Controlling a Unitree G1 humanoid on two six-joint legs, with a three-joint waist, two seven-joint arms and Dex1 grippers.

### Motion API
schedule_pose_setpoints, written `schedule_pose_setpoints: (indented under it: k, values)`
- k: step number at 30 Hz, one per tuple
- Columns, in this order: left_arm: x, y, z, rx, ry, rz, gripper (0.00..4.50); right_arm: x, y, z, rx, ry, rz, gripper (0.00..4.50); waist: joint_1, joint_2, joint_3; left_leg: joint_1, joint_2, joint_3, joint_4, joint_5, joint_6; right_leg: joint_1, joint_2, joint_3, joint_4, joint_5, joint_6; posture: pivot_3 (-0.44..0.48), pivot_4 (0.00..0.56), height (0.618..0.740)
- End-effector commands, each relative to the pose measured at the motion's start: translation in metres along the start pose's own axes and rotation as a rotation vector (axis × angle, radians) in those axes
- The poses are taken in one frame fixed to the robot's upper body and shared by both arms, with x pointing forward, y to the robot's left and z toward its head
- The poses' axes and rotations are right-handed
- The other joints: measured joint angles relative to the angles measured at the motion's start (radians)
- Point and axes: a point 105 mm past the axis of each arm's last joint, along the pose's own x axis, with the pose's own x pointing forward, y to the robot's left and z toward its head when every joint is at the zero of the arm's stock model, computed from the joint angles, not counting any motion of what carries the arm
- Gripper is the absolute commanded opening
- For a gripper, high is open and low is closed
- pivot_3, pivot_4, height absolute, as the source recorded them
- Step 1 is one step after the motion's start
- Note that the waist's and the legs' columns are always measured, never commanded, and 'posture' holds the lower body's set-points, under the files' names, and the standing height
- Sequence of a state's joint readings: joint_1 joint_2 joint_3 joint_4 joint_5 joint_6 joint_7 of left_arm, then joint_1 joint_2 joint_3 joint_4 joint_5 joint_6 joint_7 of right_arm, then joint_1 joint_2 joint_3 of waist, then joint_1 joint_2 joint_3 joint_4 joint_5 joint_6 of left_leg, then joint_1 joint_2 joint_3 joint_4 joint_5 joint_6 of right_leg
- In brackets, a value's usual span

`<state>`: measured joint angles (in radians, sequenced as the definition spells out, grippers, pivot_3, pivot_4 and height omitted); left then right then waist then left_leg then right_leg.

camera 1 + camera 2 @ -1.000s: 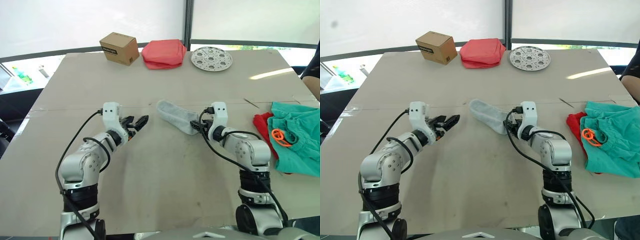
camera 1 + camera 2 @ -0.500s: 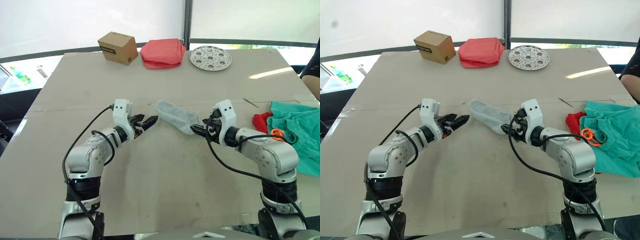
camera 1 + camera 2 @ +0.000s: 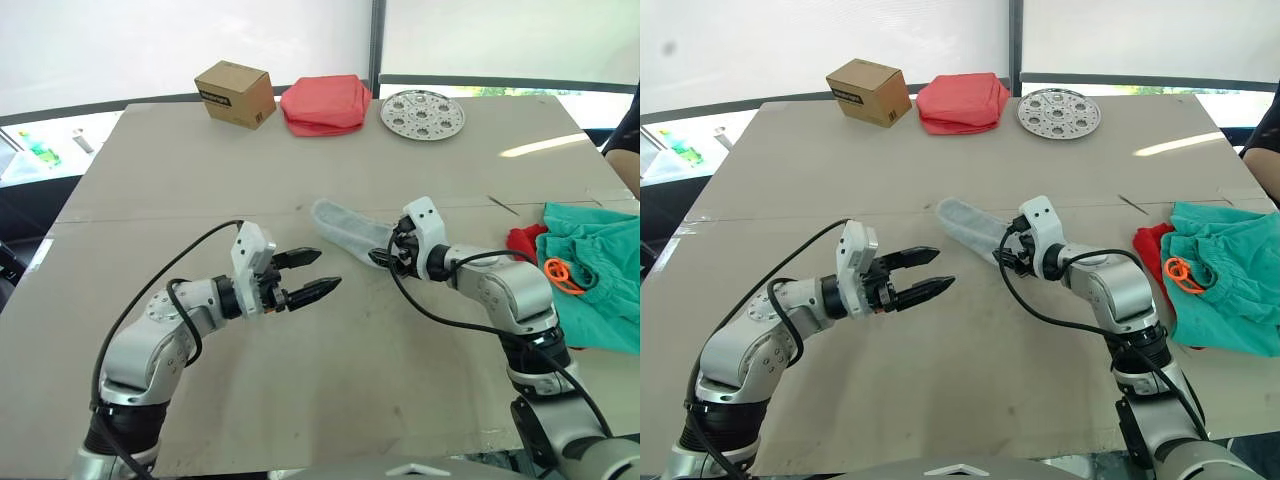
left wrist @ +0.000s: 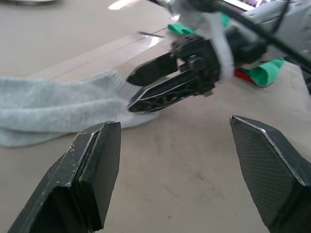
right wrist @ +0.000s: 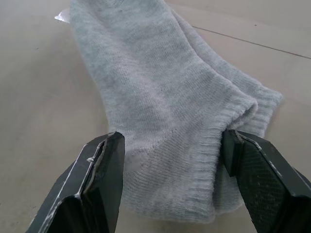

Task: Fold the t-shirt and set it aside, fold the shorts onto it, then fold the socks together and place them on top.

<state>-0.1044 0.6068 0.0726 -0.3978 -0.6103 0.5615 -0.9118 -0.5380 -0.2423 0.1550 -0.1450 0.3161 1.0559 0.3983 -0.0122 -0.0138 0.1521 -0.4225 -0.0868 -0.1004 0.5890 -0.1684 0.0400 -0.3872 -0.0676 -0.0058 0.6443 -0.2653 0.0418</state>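
At mid-tabletop (image 3: 330, 400): the socks (image 3: 345, 228), light grey, two stacked, cuffs nearest the right tool (image 5: 170, 145). Within the last second the right tool has swung in to straddle the cuff end, fingers spread, nothing gripped; the left tool (image 3: 312, 274) has moved nearer and higher, also spread and empty. Judged: sock fold about to begin, grasp pending. Right edge: one teal shorts (image 3: 600, 275) heaped over one red t-shirt (image 3: 522, 240). Far edge: one cardboard box (image 3: 236, 94), one pink cloth bundle (image 3: 326, 103), one perforated metal disc (image 3: 422, 114).
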Motion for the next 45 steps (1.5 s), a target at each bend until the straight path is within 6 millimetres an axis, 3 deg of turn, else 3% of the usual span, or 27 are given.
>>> schedule_pose_setpoints:
  k: [1,6,18,22,25,32,35,37,42,43,45]
  values:
    - [-0.001,-0.005,0.014,0.073,-0.045,-0.013,3.83,-0.001,0.0,0.014,-0.047,-0.045,0.002,2.63,0.0,0.0,0.0,0.0,0.0,0.0,0.0,0.0,0.0,0.0,0.0,0.0,0.0,0.0,0.0,0.0,0.15,0.74]
    - [-0.002,-0.007,0.016,0.06,-0.053,-0.007,3.83,-0.006,0.001,0.022,-0.071,-0.068,0.003,0.05,0.0,0.0,0.0,0.0,0.0,0.0,0.0,0.0,0.0,0.0,0.0,0.0,0.0,0.0,0.0,0.0,0.15,0.74]
    - [0.005,-0.009,0.015,0.042,-0.061,-0.001,3.83,-0.021,0.006,0.065,-0.266,-0.086,0.089,0.02,0.0,0.0,0.0,0.0,0.0,-0.001,0.0,0.0,0.0,0.0,0.001,-0.001,0.0,0.001,0.003,0.0,0.15,0.74]
    - [0.004,-0.009,0.013,0.042,-0.056,0.017,3.83,-0.016,-0.003,0.06,-0.262,-0.043,0.095,0.02,0.0,0.0,0.0,0.0,0.0,0.0,0.0,0.0,0.0,0.0,0.001,-0.001,0.0,0.002,0.003,0.0,0.15,0.74]
    - [0.002,-0.005,0.009,0.044,-0.046,0.064,3.83,-0.012,-0.013,0.04,-0.191,0.025,0.088,0.02,0.0,0.0,0.0,0.0,0.0,0.0,0.0,0.0,0.0,0.0,0.001,-0.001,0.0,0.002,0.003,0.0,0.15,0.74]
    - [-0.002,0.006,-0.006,0.053,-0.007,0.162,3.83,-0.01,-0.014,0.025,-0.096,0.034,0.064,0.02,0.001,0.0,0.0,0.0,0.0,-0.001,0.0,0.0,0.0,0.0,0.001,0.0,0.0,0.002,0.003,0.0,0.15,0.74]
    - [-0.004,0.018,-0.012,0.041,0.01,0.225,3.83,-0.012,-0.016,0.021,-0.12,0.031,0.06,0.8,0.002,0.0,0.0,0.0,0.0,0.0,0.0,0.0,0.0,0.0,0.001,0.0,0.0,0.002,0.003,0.0,0.15,0.74]
    - [-0.005,0.026,-0.013,0.005,0.003,0.269,3.83,-0.014,-0.019,0.026,-0.136,-0.023,0.039,1.85,0.004,0.0,0.0,0.0,0.0,-0.001,0.0,0.0,0.0,0.0,0.001,-0.001,0.0,0.002,0.003,0.0,0.15,0.74]
    - [-0.013,0.056,-0.016,-0.2,-0.04,0.467,3.83,-0.048,-0.015,0.041,-0.276,-0.221,0.079,4.08,0.01,0.0,0.0,-0.001,0.0,-0.001,0.001,0.0,0.0,0.0,0.001,-0.002,0.0,0.002,0.004,0.0,0.15,0.74]
    - [-0.013,0.062,-0.016,-0.247,-0.048,0.507,3.83,-0.056,-0.011,0.041,-0.313,-0.266,0.109,4.41,0.011,0.0,0.0,-0.001,0.0,-0.002,0.001,0.0,0.0,0.001,0.001,-0.002,0.0,0.002,0.004,0.0,0.15,0.74]
    - [-0.013,0.073,-0.016,-0.337,-0.065,0.58,3.83,-0.07,-0.003,0.044,-0.33,-0.353,0.148,4.41,0.013,-0.001,0.0,-0.001,0.0,-0.002,0.003,0.0,0.001,0.001,0.001,-0.003,0.0,0.002,0.005,0.0,0.15,0.74]
